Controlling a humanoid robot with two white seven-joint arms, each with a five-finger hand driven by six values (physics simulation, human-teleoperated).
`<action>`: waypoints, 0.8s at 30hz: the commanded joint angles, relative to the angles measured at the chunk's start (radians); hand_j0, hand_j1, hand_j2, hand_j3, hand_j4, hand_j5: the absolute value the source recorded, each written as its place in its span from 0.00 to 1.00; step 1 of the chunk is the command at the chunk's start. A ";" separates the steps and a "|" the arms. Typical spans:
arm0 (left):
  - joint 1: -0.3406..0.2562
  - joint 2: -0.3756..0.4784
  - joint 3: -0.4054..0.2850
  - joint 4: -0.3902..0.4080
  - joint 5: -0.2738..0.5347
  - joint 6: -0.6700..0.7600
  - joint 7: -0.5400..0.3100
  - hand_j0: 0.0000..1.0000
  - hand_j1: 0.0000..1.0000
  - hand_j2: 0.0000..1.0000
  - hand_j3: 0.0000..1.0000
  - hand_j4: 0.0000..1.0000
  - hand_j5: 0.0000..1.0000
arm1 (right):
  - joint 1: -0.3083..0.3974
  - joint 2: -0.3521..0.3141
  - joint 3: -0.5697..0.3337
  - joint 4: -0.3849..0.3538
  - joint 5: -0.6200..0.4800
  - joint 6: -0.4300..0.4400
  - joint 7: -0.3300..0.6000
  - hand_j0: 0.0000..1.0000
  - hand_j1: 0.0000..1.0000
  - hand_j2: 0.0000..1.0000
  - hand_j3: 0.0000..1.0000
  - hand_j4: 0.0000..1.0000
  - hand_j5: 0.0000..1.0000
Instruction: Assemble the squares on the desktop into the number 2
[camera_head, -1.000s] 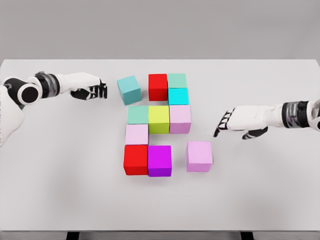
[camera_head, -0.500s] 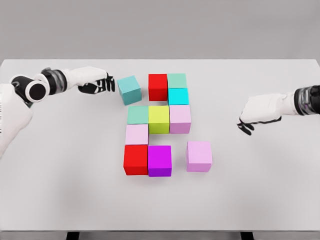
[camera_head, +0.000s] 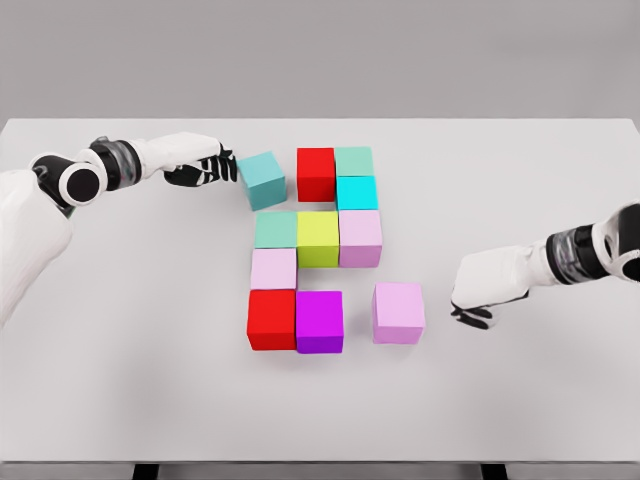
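A loose teal cube (camera_head: 261, 180) lies skewed at the upper left of the block group. My left hand (camera_head: 220, 166) reaches in from the left, fingertips against the cube's left face, open and holding nothing. The group has a red cube (camera_head: 316, 174), a green cube (camera_head: 354, 160) and a cyan cube (camera_head: 357, 192) on top. A teal-green (camera_head: 276, 229), a yellow (camera_head: 318, 238) and a pink cube (camera_head: 361, 238) form the middle row. Below are a pale pink (camera_head: 273, 268), a red (camera_head: 271, 319) and a magenta cube (camera_head: 320, 321). A lilac cube (camera_head: 399, 312) stands apart, right of the magenta one. My right hand (camera_head: 468, 310) hovers open just right of it, not touching.
The white table (camera_head: 120, 380) reaches to the front edge near the bottom of the view. Both forearms lie low over the table at the left and right sides.
My left hand has slid right until it reaches the teal cube, which has shifted slightly right. My right hand pulled back right, then came down and left toward the lilac cube.
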 joint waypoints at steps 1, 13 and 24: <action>0.000 -0.008 0.001 0.002 0.007 0.002 0.006 0.48 0.48 0.48 0.48 0.48 0.48 | 0.000 0.018 0.001 -0.018 -0.005 0.002 0.000 0.13 0.13 0.13 0.13 0.13 0.13; -0.003 -0.017 0.001 0.017 0.006 0.000 0.023 0.48 0.48 0.48 0.48 0.48 0.48 | 0.009 0.058 -0.006 -0.004 -0.005 0.002 0.000 0.13 0.13 0.13 0.13 0.13 0.13; -0.009 -0.048 0.003 0.066 0.000 0.000 0.037 0.48 0.48 0.48 0.48 0.48 0.48 | 0.009 0.076 -0.006 -0.004 -0.006 0.002 0.000 0.13 0.13 0.13 0.13 0.13 0.13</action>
